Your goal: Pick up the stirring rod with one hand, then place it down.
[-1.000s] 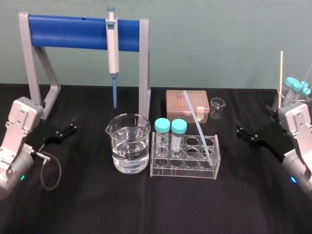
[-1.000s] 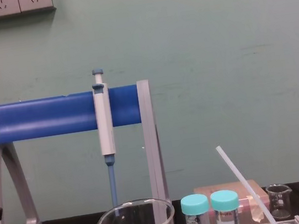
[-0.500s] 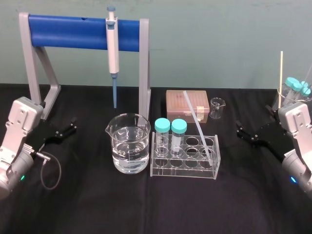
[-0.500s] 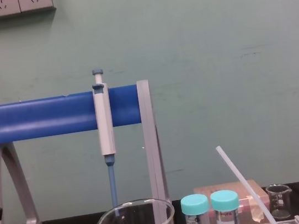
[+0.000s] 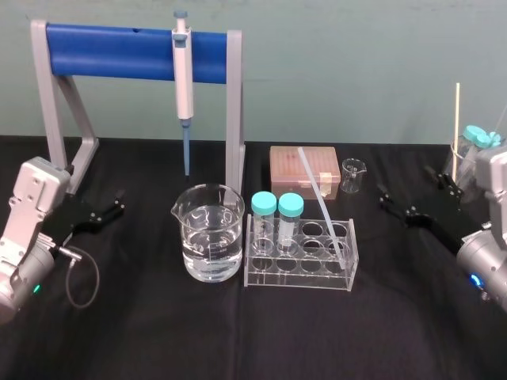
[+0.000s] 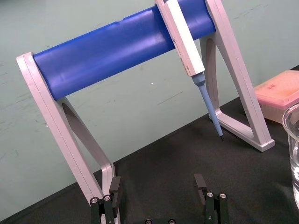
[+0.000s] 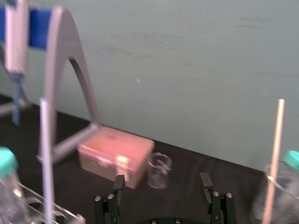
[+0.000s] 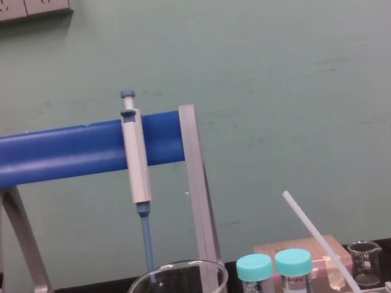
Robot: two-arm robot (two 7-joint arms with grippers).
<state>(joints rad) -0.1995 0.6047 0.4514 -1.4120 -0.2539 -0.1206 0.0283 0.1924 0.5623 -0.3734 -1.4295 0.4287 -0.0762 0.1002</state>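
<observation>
The stirring rod [image 5: 319, 198] is a thin translucent-white stick leaning in the clear tube rack [image 5: 301, 273] at the table's middle, its top tilted back over the pink box. It also shows in the chest view [image 8: 317, 235] and the right wrist view [image 7: 45, 154]. My right gripper [image 5: 410, 188] hovers to the right of the rack, open and holding nothing, apart from the rod; its fingers [image 7: 119, 184] stand wide. My left gripper [image 5: 107, 210] rests open at the far left, by the stand's foot [image 6: 157, 183].
A blue-barred grey stand [image 5: 135, 51] holds a white pipette [image 5: 183, 71]. A water-filled beaker [image 5: 208, 233] sits left of the rack with two teal-capped vials [image 5: 277, 214]. Behind are a pink box [image 5: 305, 172] and small beaker [image 5: 353, 174]. At the far right stands a container of teal vials [image 5: 479, 146].
My right gripper has lifted and swung a little left toward the rack, its fingers now spread across the view. The left arm and the rod have stayed put.
</observation>
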